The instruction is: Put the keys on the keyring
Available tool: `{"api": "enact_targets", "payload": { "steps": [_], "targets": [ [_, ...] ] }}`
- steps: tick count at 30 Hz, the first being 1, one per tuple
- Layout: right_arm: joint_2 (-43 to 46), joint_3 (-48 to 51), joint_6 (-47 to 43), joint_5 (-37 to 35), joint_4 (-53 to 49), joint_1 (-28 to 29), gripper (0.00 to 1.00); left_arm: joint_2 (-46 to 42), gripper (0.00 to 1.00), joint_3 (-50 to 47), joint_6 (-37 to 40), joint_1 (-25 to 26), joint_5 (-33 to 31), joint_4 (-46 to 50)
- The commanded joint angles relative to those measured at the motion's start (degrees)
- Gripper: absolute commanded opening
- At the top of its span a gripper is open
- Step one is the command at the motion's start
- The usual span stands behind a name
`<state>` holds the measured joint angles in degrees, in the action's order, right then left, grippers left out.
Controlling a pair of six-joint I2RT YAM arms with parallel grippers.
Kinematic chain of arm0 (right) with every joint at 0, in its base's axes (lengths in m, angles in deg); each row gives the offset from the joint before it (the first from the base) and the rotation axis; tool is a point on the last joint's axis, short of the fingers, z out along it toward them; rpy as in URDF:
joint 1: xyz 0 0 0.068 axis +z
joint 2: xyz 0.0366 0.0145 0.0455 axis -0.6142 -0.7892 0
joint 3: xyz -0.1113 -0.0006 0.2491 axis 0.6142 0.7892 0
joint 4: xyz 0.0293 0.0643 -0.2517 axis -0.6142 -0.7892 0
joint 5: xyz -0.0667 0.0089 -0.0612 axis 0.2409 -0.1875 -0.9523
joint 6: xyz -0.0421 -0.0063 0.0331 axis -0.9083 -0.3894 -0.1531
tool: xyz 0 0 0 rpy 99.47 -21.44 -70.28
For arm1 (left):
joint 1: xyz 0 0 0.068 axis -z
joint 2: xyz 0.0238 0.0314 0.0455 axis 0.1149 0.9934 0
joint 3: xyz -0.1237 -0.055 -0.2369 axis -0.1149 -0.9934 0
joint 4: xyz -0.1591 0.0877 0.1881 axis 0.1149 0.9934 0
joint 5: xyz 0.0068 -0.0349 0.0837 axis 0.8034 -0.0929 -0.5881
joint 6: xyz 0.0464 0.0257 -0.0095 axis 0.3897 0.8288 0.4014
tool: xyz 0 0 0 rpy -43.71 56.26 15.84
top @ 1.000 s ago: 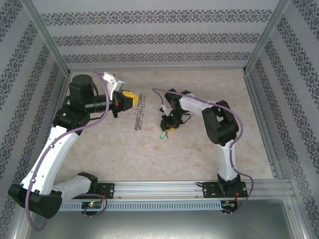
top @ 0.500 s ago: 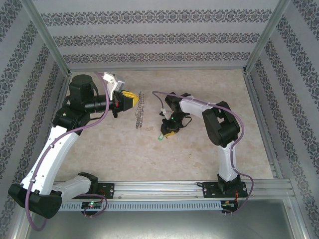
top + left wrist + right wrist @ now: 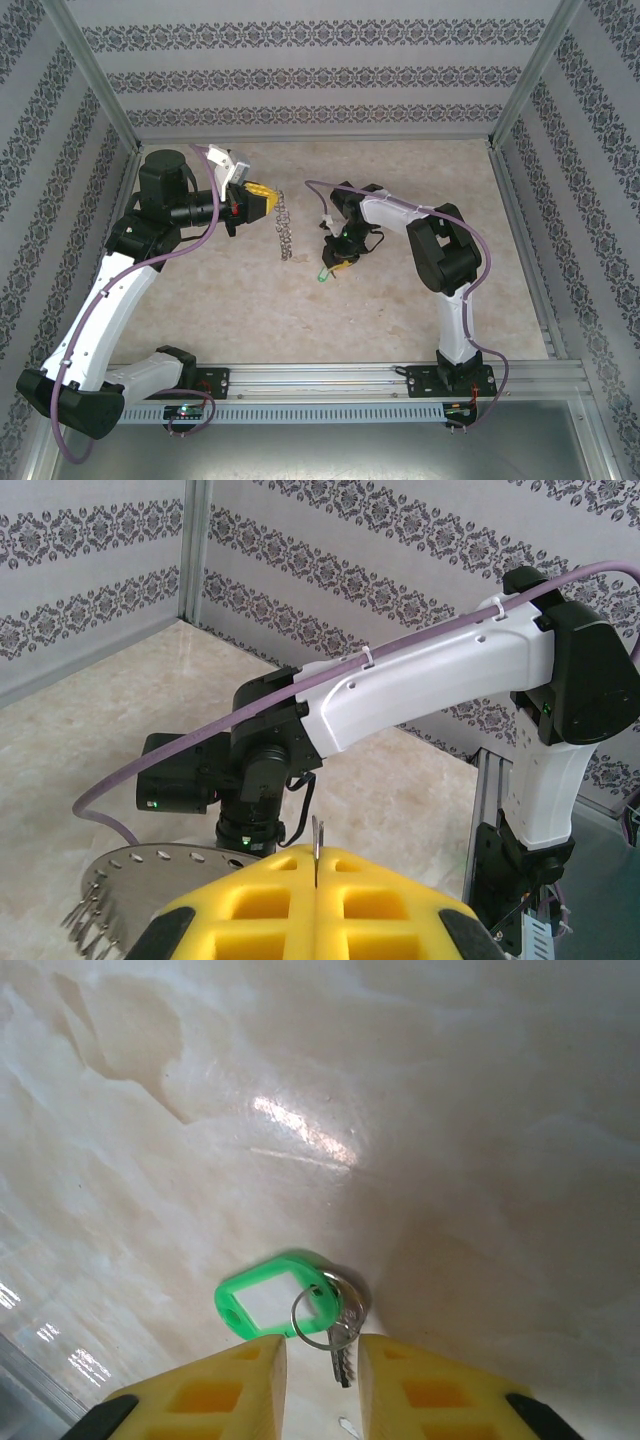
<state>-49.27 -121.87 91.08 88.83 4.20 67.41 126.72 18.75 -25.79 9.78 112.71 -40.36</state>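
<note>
My left gripper is shut on the rim of the keyring, which hangs edge-on above the table. In the left wrist view the yellow fingers pinch a thin metal edge, and the grey disc of the keyring, with holes and small silvery pieces, spreads to the left. The keys lie on the table with a green tag and a small wire loop. My right gripper is open low over them, the blade lying between its fingertips. From above, the keys show just left of the right gripper.
The table is pale marbled stone, boxed in by patterned walls and aluminium posts. A metal rail with both arm bases runs along the near edge. The right arm crosses the left wrist view close to the keyring.
The keyring has turned in the left gripper's hold and now hangs more edge-on. The right gripper has shifted slightly over the keys and its jaws have narrowed a little.
</note>
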Motion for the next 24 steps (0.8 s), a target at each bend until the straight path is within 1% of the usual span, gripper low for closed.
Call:
{"api": "enact_targets", "payload": {
  "steps": [1, 6, 9, 15, 21, 24],
  "targets": [
    [-0.4, -2.0, -0.1, 0.5, -0.9, 0.7, 0.25, -0.5, 0.00, 0.5, -0.5, -0.6, 1.3, -2.9],
    [-0.7, -2.9, -0.5, 1.5, -0.9, 0.7, 0.25, -0.6, 0.00, 0.8, -0.3, -0.6, 1.3, -2.6],
    [-0.1, -2.4, -1.2, 0.9, -1.4, 0.9, 0.25, -0.6, 0.00, 1.0, -0.3, -0.7, 1.3, -2.3],
    [4.0, 0.8, -5.5, -5.0, -1.3, 2.7, 0.27, -0.6, 0.00, 1.1, -0.5, -0.7, 1.0, -2.1],
    [5.0, 0.4, -8.8, -11.2, -1.4, 4.6, 0.35, -1.2, 0.00, 2.7, 1.5, -0.8, -0.2, 2.5],
    [4.6, -0.6, -9.9, -14.2, -1.9, 5.9, 0.39, -1.3, 0.00, 2.6, 1.3, -0.8, -0.3, 3.0]
  ]
}}
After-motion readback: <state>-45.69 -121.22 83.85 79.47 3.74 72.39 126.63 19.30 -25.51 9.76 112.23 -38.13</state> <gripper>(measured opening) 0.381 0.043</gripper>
